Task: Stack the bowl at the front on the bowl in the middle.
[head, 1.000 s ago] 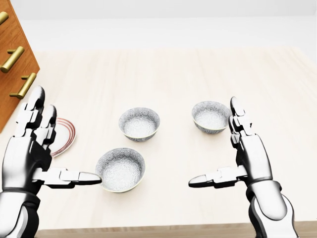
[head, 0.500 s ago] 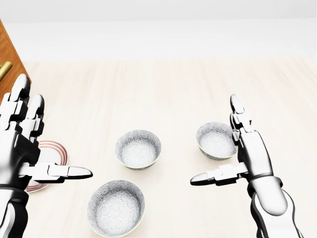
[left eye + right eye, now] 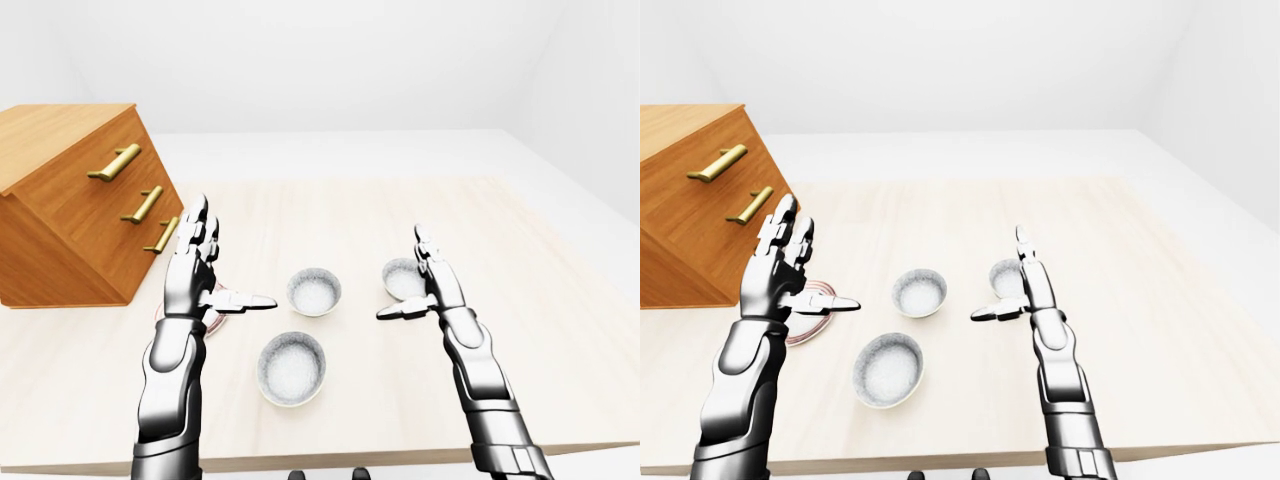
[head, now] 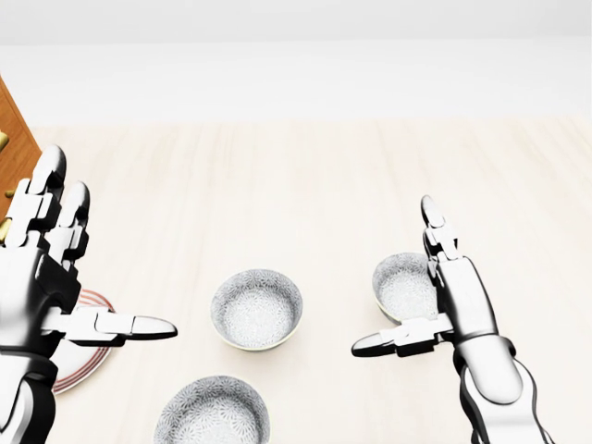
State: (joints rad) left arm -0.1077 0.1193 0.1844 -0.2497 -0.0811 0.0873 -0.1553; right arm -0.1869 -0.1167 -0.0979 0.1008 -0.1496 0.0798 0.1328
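- The lower bowl [image 3: 292, 368] sits upright on the desk [image 3: 330, 215], near the bottom of the left-eye view, between my two arms and untouched.
- The middle bowl [image 3: 314, 291] stands just above it and slightly to the right, apart from it.
- The right bowl [image 3: 402, 278] is partly behind my right hand [image 3: 432, 290]; I cannot tell whether they touch.
- That hand and my left hand [image 3: 192, 275] are both spread wide, thumbs pointing inward, holding nothing.
- A red-rimmed plate [image 4: 88, 361] lies partly hidden under my left hand, near the wooden chest of drawers [image 3: 70, 220].
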